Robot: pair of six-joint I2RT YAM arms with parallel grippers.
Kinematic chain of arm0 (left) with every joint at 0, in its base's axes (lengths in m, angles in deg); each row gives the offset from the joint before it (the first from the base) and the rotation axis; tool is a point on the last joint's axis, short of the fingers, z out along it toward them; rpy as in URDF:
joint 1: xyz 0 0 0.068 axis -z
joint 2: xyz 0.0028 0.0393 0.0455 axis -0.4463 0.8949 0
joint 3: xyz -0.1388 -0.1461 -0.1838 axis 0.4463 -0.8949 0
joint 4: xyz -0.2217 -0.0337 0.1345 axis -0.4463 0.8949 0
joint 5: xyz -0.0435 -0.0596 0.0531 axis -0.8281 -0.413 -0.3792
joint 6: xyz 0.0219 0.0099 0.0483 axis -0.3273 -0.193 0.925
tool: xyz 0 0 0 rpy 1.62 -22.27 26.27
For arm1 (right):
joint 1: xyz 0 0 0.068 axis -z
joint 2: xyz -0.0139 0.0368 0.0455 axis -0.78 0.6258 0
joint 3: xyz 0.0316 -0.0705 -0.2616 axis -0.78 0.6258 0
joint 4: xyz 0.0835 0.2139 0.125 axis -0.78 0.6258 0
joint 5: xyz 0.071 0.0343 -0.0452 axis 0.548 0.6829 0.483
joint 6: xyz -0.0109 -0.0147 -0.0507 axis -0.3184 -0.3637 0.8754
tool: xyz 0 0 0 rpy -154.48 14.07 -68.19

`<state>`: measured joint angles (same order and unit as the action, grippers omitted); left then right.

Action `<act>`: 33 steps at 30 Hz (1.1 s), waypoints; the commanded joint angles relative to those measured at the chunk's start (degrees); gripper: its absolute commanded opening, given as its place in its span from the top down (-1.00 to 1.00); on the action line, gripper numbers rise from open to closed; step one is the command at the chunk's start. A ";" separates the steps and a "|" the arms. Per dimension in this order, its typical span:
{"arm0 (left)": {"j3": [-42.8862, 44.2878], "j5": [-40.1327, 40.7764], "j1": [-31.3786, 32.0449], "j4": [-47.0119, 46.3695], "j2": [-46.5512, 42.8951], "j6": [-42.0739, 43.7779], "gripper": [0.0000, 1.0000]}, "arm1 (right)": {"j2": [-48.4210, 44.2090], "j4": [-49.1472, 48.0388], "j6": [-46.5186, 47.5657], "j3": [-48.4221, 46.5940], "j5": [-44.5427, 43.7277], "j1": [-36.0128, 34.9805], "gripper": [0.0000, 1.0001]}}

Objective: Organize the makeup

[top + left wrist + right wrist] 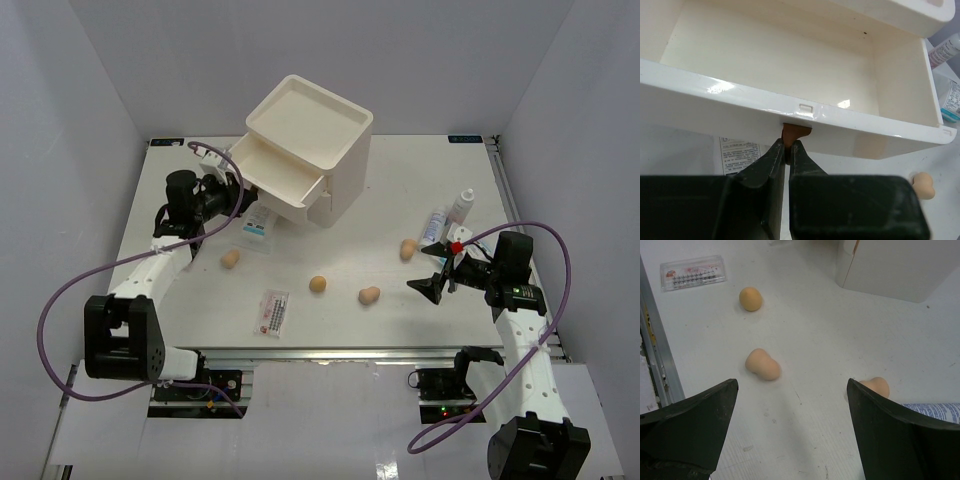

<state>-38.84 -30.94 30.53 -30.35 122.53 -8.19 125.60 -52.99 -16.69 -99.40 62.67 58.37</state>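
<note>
Tan sponges lie on the table at the left point(230, 259), the middle point(318, 284), right of middle point(369, 294) and the right point(408, 249). A blue-print sachet point(258, 228) lies under the open drawer point(275, 175) and a pink-red sachet point(272, 311) lies near the front. The white-blue tube point(436, 224) and small white bottle point(461, 205) are at the right. My left gripper point(787, 147) is shut on the drawer's brown tab point(796, 132). My right gripper point(792, 385) is open and empty above the table, with one sponge point(763, 364) ahead and another point(876, 386) by its right finger.
The large cream box point(310, 140) stands at the back middle with its top drawer pulled out to the left; the drawer's inside point(790, 65) is bare. A metal rail point(330, 352) runs along the table's front edge. Grey walls close in both sides.
</note>
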 commanded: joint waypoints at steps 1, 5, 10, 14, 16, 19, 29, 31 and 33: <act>-0.60 1.18 -0.59 1.58 -3.71 -1.46 0.68 | -0.07 0.27 1.05 -0.77 1.85 0.22 -0.92; 0.95 1.82 -0.59 2.89 -4.25 -3.92 -0.11 | -0.02 0.46 1.88 -0.29 2.17 0.18 -0.91; 1.77 3.21 -0.68 3.93 -7.27 -7.43 -0.79 | 0.22 1.54 3.74 -0.13 2.59 0.18 -0.89; 1.50 4.01 -0.72 4.69 -11.03 -9.04 -0.94 | 0.89 2.42 5.21 -0.25 2.08 0.11 -0.89; 0.90 5.09 -0.77 5.66 -13.65 -9.47 -0.96 | 1.42 3.39 6.40 -0.47 1.85 -0.04 -0.89; -0.48 7.32 -0.77 6.86 -18.21 -9.96 -0.96 | 2.58 4.54 8.13 -1.01 1.05 -0.71 -0.89; -9.36 4.95 -0.77 17.02 -34.56 -12.74 -0.96 | 11.53 8.61 10.56 -7.85 -14.38 -14.07 -0.96; -11.74 2.51 -0.77 17.22 -37.94 -12.85 -0.96 | 14.55 6.78 9.04 -9.61 -19.18 -15.37 -0.97; -12.45 1.07 -0.77 17.87 -39.28 -12.16 -0.96 | 17.48 5.21 6.96 -11.90 -22.80 -15.43 -0.97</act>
<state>-49.14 -25.51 29.99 -16.15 86.43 -20.22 138.98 -45.13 -7.62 -106.10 49.93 43.89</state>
